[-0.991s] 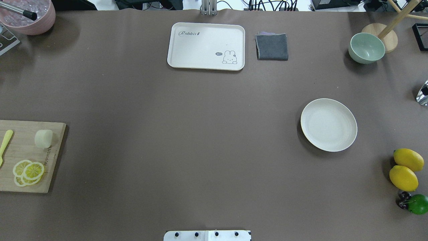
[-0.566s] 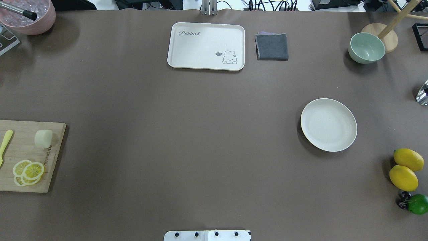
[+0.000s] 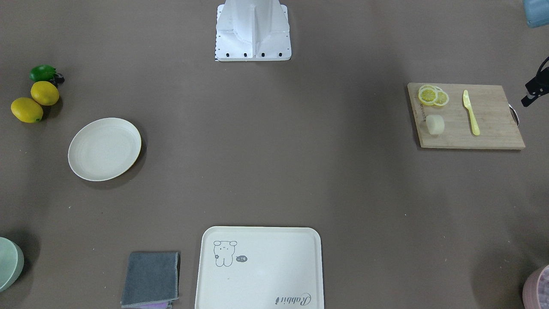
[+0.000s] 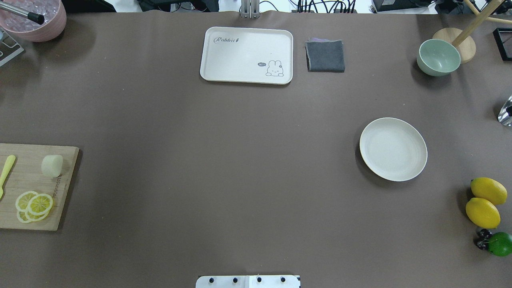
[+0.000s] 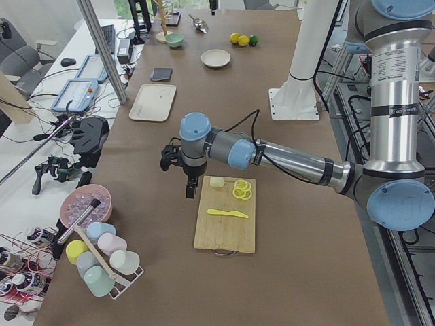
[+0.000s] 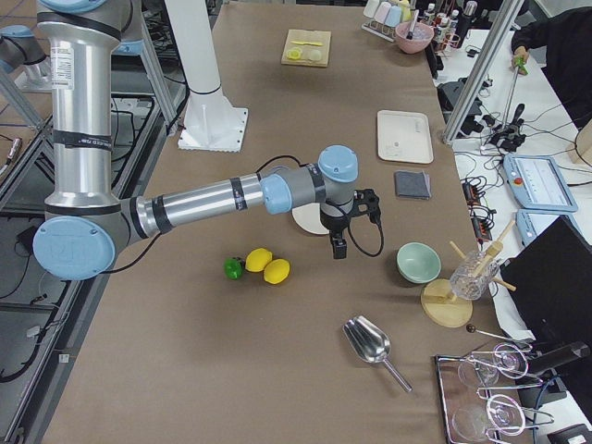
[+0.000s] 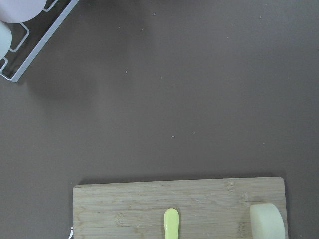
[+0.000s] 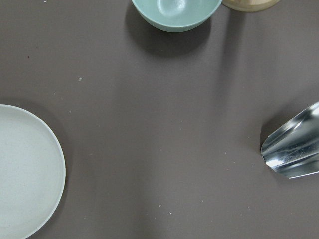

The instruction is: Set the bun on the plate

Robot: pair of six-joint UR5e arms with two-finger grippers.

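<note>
The bun (image 4: 52, 165), a small pale cream lump, lies on the wooden cutting board (image 4: 36, 188) at the table's left edge. It also shows in the left wrist view as the bun (image 7: 267, 220) at the lower right. The plate (image 4: 393, 149) sits bare on the right half of the table, and its rim (image 8: 25, 169) fills the right wrist view's left side. My left gripper (image 5: 190, 187) hangs above the table just beyond the board, apart from the bun. My right gripper (image 6: 339, 248) hovers beside the plate. I cannot tell whether either is open or shut.
Lemon slices (image 4: 34, 206) and a yellow knife (image 4: 7, 172) share the board. A cream tray (image 4: 247, 55) and grey cloth (image 4: 325, 56) lie at the back. A green bowl (image 4: 438, 57), metal scoop (image 4: 506, 112) and two lemons (image 4: 486, 202) line the right edge.
</note>
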